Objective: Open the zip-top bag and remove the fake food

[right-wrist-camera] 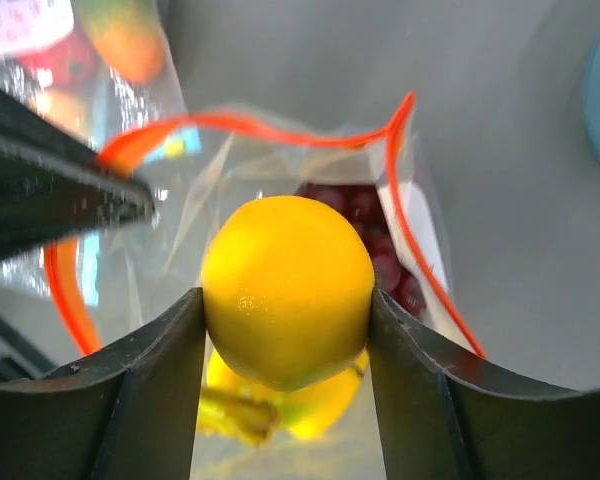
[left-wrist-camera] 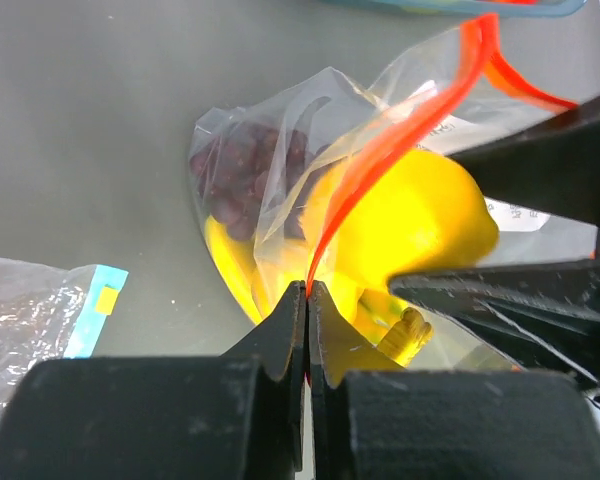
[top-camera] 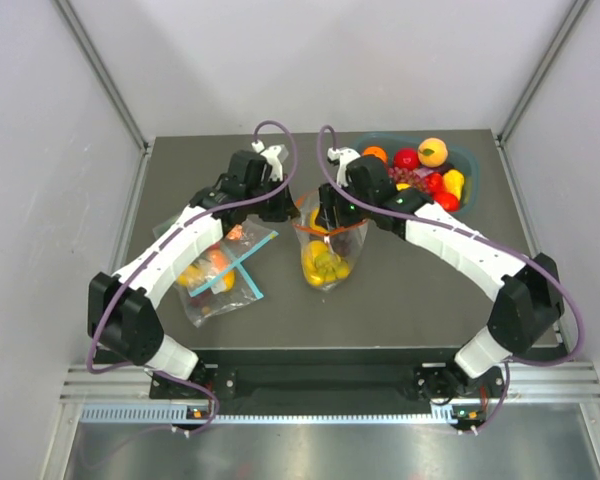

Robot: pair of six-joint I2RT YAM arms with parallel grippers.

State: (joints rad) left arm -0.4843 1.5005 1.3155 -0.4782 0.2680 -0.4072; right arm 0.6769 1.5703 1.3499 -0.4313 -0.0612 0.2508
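Note:
The zip-top bag is clear with a red-orange zip strip and lies mid-table with its mouth open. My left gripper is shut on the strip's edge. My right gripper reaches into the mouth and is shut on the yellow lemon. The banana bunch lies below the lemon, and the purple grapes sit deeper in the bag. The grapes also show in the left wrist view. In the top view the two grippers meet at the bag's upper end.
Clear bags with teal-blue strips lie at the left, holding orange and red fruit. A teal tray at the back right holds several loose fruits. Grey walls enclose the table on three sides.

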